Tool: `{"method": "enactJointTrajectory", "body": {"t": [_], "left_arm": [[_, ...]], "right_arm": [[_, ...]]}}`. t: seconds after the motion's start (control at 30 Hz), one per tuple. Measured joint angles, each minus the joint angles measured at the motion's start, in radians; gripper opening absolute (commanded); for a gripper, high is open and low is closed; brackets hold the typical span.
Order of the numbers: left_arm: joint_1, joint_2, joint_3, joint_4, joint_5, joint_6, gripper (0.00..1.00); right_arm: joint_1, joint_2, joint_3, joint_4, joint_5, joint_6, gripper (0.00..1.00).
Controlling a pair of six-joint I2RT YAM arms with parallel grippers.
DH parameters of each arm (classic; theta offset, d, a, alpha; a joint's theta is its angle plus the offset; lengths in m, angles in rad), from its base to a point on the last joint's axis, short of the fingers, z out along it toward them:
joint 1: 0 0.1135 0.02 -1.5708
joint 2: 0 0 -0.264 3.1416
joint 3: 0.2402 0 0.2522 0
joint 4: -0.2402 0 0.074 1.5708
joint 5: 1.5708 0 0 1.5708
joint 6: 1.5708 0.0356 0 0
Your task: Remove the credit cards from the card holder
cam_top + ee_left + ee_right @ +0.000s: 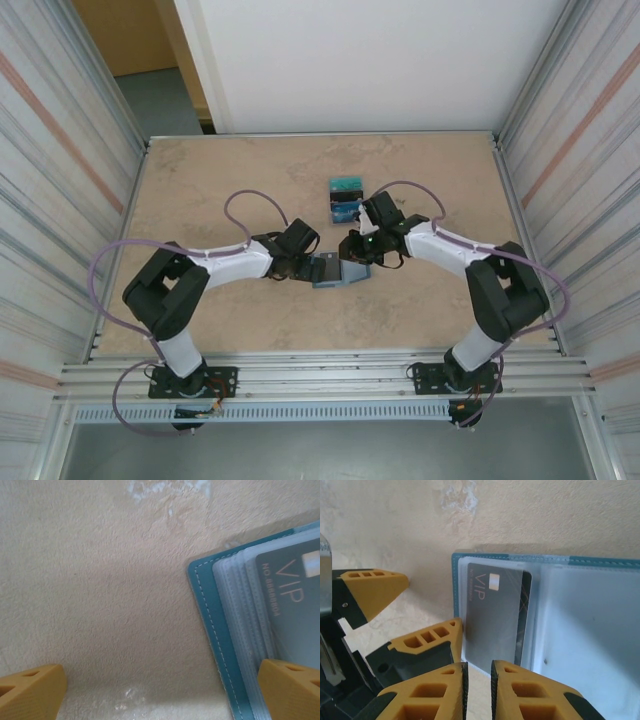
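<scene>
One grey VIP card (492, 615) sits in a clear pocket on the left panel of the card holder (580, 620), which lies open and flat on the table (220, 180). The holder has a teal border with pale stitching and stacked clear sleeves inside. From above, it lies mid-table between the two grippers.

Beyond the holder, nearer the far edge, loose cards lie flat: a teal card (346, 184), and dark cards (344, 208) in black and blue just beside it on the near side.

Right gripper (479, 680): jaws drawn to a narrow slit, tips in the air above the open holder. They hold nothing.

Left gripper (160, 690): jaws spread wide and holding nothing. One fingertip is over bare table, the other over the holder's stitched edge. Its yellow fingers (370, 587) show in the right wrist view, just left of the holder.
</scene>
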Motion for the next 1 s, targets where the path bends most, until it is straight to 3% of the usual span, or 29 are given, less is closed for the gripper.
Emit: {"method": "enactJointTrajectory", "body": {"t": [0.3,1.0], "left_arm": [[0.000,0.000,0.000,0.007,0.000,0.000,0.99],[0.000,0.005,0.005,0.002,0.000,0.001,0.99]], "right_arm": [[-0.005,0.098,0.013,0.027,-0.032,0.000,0.18],[-0.056,0.157,-0.034,0.130,-0.110,0.009,0.17]]}}
